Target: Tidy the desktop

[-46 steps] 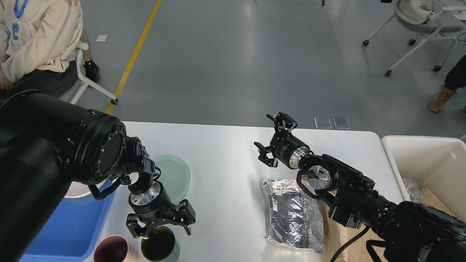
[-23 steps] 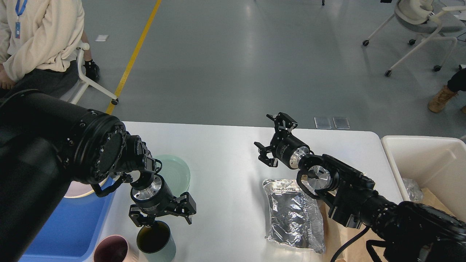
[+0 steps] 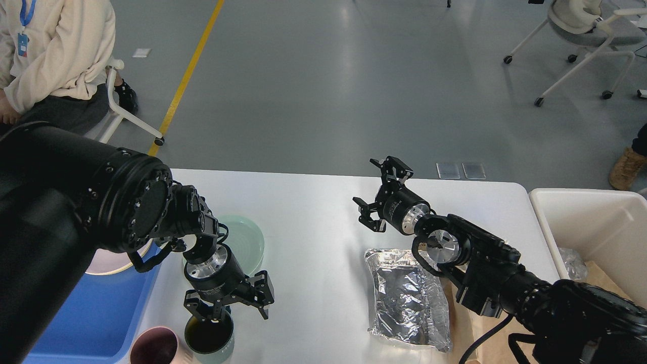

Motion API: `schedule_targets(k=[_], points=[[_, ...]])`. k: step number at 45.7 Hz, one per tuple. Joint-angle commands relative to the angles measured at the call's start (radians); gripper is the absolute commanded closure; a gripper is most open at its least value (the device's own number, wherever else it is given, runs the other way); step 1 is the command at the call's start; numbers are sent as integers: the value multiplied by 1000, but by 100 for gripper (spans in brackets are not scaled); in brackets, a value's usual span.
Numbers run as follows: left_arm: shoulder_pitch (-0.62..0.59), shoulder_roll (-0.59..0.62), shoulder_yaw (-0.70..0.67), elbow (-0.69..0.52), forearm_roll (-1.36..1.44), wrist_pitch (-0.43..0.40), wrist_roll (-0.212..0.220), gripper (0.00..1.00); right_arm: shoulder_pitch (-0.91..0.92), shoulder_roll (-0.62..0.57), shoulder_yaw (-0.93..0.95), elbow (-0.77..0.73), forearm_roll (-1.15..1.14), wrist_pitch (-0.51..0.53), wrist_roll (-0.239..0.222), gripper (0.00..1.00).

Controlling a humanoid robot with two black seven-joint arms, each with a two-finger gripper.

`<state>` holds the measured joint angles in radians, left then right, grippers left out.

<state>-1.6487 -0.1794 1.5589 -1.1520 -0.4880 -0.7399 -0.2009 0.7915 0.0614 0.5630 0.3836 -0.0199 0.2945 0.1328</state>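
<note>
The white desktop [image 3: 313, 212] fills the lower middle of the head view. My left gripper [image 3: 218, 317] points down at its front left and is closing at the rim of a pale green cup [image 3: 208, 339] with a dark inside. A mauve cup [image 3: 154, 349] stands just left of that cup. Behind the gripper a pale green plate [image 3: 245, 241] lies flat. My right gripper [image 3: 378, 194] hovers open over the middle of the desktop, holding nothing. A crumpled silver foil bag [image 3: 407, 298] lies in front of it, under the right forearm.
A blue tray [image 3: 101, 313] at the left edge holds a pale plate [image 3: 113, 264]. A cream bin [image 3: 591, 222] at the right edge contains foil and brown paper. Brown paper [image 3: 457, 328] lies beside the foil bag. A seated person [image 3: 55, 55] is at the far left.
The left gripper has shifted slightly back and right, and the green cup has moved left, closer to the mauve cup. The right arm has not moved.
</note>
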Motion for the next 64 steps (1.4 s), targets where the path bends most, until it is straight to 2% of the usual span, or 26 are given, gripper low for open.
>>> schedule_targets(k=[1,4,13,30,36,38,40,42,47,48,55,64], points=[[-8,1,4,0,0,-91,1,68,0,0,0,0,0,0,-1,0],[-14,3,7,0,2,-125,1,79,0,0,0,0,0,0,1,0],[-20,1,10,0,3,-142,3,87,0,0,0,0,0,0,1,0],[-25,1,10,-2,34,-173,1,85,0,0,0,0,0,0,-1,0],[-45,4,9,-3,51,-194,1,81,0,0,0,1,0,0,1,0],[-57,5,9,-3,58,-213,3,76,0,0,0,0,0,0,-1,0],[-69,6,7,-3,69,-220,3,65,0,0,0,0,0,0,1,0],[-80,8,6,-2,84,-220,5,52,0,0,0,0,0,0,-1,0],[-121,11,6,-3,137,-220,5,9,2,0,0,0,0,0,-1,0],[-132,12,6,-6,150,-220,5,5,0,0,0,0,0,0,-1,0],[-250,58,3,-18,245,-220,5,4,0,0,0,0,0,0,1,0],[-491,178,-2,-17,342,-220,5,4,0,0,0,0,0,0,1,0]])
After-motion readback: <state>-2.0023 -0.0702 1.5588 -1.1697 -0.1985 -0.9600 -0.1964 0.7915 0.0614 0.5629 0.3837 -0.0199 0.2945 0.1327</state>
